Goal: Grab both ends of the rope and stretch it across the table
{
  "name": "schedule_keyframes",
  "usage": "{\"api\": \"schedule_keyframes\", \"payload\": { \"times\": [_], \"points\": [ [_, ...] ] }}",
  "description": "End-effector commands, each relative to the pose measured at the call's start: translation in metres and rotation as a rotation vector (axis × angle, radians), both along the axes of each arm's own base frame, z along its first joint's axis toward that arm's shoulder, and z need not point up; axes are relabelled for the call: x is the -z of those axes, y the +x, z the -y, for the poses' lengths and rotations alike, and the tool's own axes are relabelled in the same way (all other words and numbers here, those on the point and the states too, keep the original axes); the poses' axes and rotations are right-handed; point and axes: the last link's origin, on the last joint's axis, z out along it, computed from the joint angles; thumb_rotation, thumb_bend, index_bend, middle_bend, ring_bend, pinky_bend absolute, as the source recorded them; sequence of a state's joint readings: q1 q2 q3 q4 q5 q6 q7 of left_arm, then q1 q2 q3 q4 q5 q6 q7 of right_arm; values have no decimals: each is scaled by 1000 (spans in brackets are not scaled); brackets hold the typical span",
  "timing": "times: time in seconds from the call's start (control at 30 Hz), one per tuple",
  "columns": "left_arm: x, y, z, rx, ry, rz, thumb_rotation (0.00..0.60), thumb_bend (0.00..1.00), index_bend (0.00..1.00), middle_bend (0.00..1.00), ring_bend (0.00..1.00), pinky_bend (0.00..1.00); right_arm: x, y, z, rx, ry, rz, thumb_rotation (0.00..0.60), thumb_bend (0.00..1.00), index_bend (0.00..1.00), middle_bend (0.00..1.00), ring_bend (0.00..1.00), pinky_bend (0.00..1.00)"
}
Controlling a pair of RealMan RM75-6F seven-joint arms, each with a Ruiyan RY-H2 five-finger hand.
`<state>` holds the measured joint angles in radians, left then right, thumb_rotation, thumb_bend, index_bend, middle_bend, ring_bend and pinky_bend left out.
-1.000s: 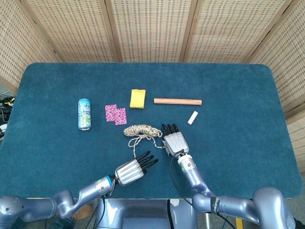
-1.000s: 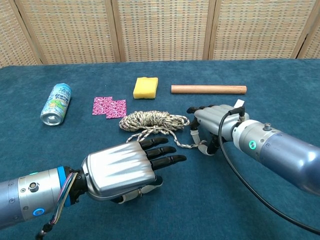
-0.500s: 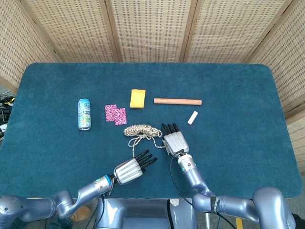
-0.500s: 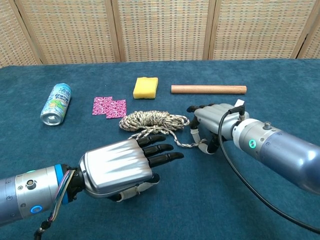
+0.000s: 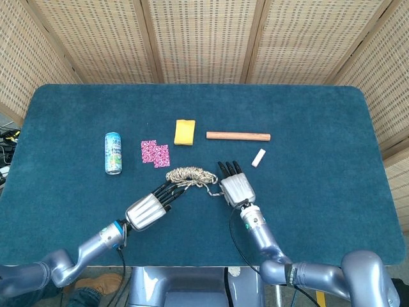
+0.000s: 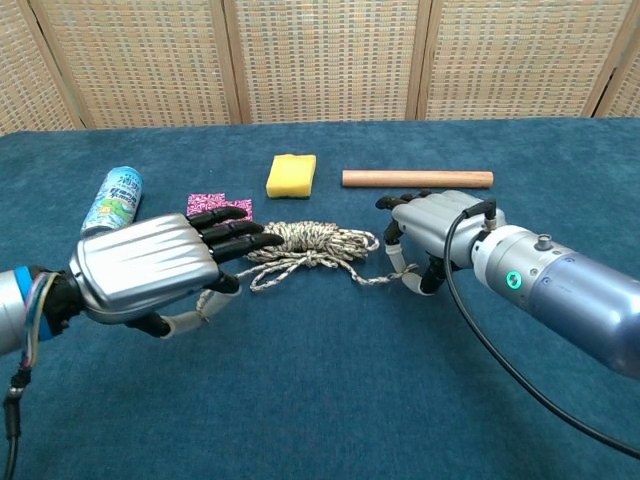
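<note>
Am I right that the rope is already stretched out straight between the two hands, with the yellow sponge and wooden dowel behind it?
Not quite. The rope is not stretched out; it lies in a coiled bundle between the left hand and the right hand, as the chest view shows. The yellow sponge and wooden dowel do lie behind it.

Table (image 5: 319,211): matt teal cloth, napped. Rope (image 6: 310,243): rough braided fibre, beige with dark flecks. Both hands (image 6: 150,265) (image 6: 435,225): glossy ribbed silver metal, matt black fingers. Far dowel (image 6: 417,178): smooth wood. Sponge (image 6: 291,173): porous yellow foam, probably. Left can (image 6: 111,200): glossy printed metal.
</note>
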<state>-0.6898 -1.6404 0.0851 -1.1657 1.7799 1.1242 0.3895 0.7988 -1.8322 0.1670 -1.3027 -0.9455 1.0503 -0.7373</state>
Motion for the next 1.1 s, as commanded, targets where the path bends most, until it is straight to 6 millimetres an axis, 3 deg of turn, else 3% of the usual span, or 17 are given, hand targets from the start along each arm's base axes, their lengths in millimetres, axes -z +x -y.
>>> {"api": "schedule_keyframes", "payload": {
  "times": [0.03, 0.4, 0.47, 0.7, 0.9, 1.1],
  "points": [
    [-17, -17, -8, -22, 47, -23, 600, 490, 655, 0, 0, 0, -4, -2, 2, -26, -28, -28, 600, 492, 660, 0, 0, 0],
    [-64, -74, -30, -146, 161, -65, 600, 507, 661, 0, 0, 0, -25, -16, 9, -35, -98, -55, 600, 496, 664, 0, 0, 0],
    [-76, -93, -33, -189, 192, -88, 600, 506, 662, 0, 0, 0, -36, -27, 11, -25, -130, -80, 600, 497, 665, 0, 0, 0],
    [-94, -128, -28, -268, 255, -69, 600, 534, 664, 0, 0, 0, -67, -57, 14, 4, -194, -117, 600, 497, 664, 0, 0, 0],
    [-108, -147, -28, -328, 281, -38, 600, 535, 664, 0, 0, 0, -87, -79, 12, 28, -222, -143, 600, 498, 664, 0, 0, 0],
    [-106, -151, -25, -350, 270, -9, 600, 535, 664, 0, 0, 0, -90, -91, 7, 46, -215, -144, 600, 498, 664, 0, 0, 0]
  ]
}}
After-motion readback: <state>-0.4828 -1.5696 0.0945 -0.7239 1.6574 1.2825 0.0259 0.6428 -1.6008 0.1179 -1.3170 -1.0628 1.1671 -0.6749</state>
